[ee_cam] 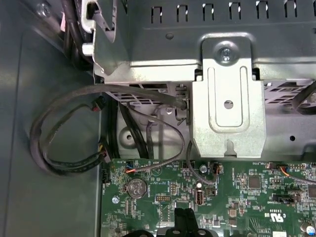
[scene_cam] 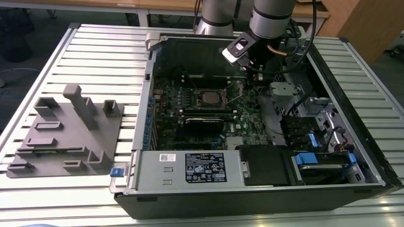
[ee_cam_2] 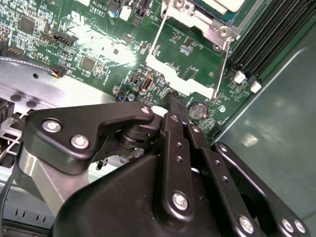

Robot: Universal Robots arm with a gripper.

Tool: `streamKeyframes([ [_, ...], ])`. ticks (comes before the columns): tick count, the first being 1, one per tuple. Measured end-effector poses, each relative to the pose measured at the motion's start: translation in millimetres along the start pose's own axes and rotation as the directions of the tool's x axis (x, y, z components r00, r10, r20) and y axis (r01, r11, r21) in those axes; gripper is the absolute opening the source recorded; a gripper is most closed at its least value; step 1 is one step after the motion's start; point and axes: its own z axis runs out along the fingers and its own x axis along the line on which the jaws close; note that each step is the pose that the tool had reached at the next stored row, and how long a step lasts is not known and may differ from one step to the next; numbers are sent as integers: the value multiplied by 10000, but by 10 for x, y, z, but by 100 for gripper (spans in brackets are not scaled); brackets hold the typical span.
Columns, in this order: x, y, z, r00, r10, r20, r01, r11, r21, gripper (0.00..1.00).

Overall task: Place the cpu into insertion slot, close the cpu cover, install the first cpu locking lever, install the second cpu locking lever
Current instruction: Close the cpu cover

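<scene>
My black hand (ee_cam: 183, 217), pinched shut on nothing, hangs over the green motherboard (ee_cam: 247, 197) beside the thin silvery cut-out cpu cover (ee_cam_2: 173, 74), flipped open off the silver-rimmed square insertion slot (scene_cam: 221, 94) where the flat grey cpu (scene_cam: 209, 97) sits.

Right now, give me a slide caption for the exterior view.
Robot arm reaching into the open computer case, gripper near the insertion slot on the motherboard.

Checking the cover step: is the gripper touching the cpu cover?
Cannot tell. In the second wrist view the gripper tip ends right at the edge of the cpu cover, but neither contact nor a gap shows plainly.
</scene>
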Motion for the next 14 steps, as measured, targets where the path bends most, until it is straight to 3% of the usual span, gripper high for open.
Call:
streamKeyframes([
  [14,-2,-26,45,10000,-1,2,1,10000,2,11],
])
